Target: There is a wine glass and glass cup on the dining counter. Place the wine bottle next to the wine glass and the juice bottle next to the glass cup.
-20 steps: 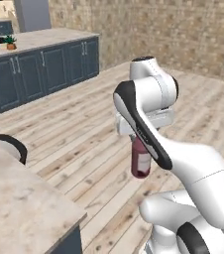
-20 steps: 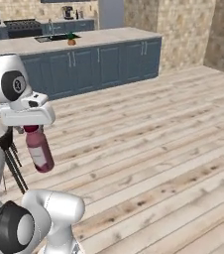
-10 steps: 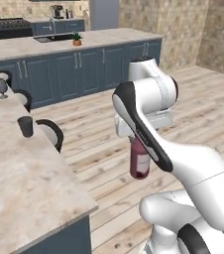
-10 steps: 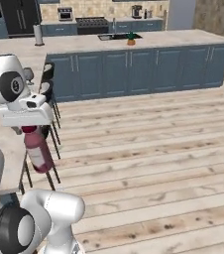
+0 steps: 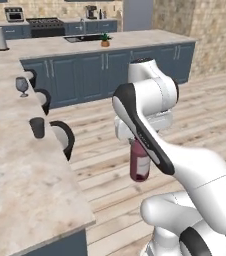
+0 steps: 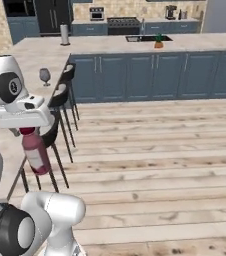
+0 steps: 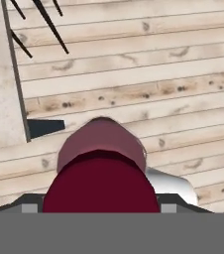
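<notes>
I've got the juice bottle (image 5: 139, 162) hanging upright by its cap, the gripper (image 6: 27, 129) clamped on it; the glass cup (image 5: 37, 127) sits off to my left on the dining counter (image 5: 20, 185).

Long beige marbled dining counter (image 5: 20, 195) along the left, thin edge toward the wooden floor (image 5: 100, 165). Standing on it: wine glass (image 5: 22, 85) farther back, glass cup (image 5: 37, 127) nearer, both close to the edge, well apart. White upright roll (image 5: 2, 38) at the far end.
</notes>
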